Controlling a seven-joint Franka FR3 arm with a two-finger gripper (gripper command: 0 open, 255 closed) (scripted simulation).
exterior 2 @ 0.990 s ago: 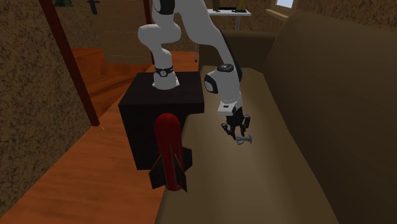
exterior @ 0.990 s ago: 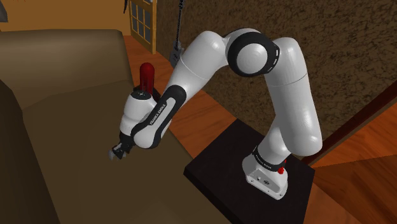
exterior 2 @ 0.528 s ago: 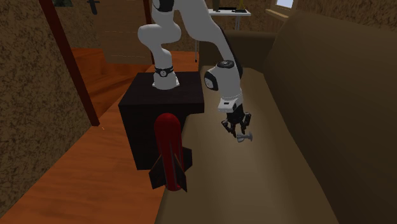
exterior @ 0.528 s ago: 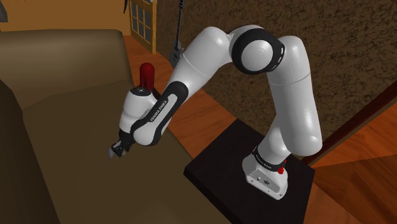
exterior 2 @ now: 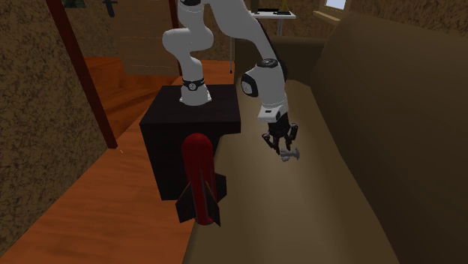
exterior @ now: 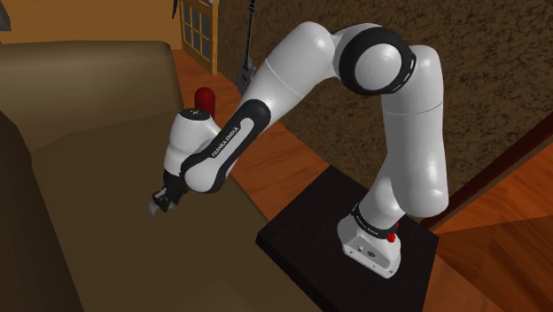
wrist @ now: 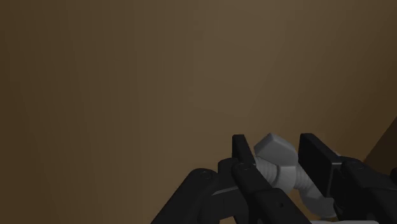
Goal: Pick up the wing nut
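**Q:** Wing nut, where is it?

**A:** The wing nut (wrist: 275,153) is between my fingers, and my gripper (wrist: 277,159) is closed on it, one black finger against each side. It also shows at my fingertips from the far camera (exterior 2: 289,155).

**Q:** What has just changed?

**A:** My hand is higher than a second ago. Back then the nut sat down near the cushion. Now my wrist has come up and the nut has risen with it, and it looks clear of the seat. I judge the grasp is holding and the pick is nearly done. Only a bit more lift is left.

**Q:** Materials and shapes?

**A:** The nut is drawn plain pale grey, with a chunky faceted head and a ribbed shank running back toward my palm. No metal sheen shows.

**Q:** What's around the hand?

**A:** Past my fingertips there's the sofa seat (exterior 2: 300,217), flat matte brown with a soft look and no pattern. Off to the side, well apart from my hand, is a red rocket-shaped thing (exterior 2: 199,176) with dark fins, smooth and rounded at the nose. Behind my arm is the black box stand (exterior 2: 171,142), square-edged.
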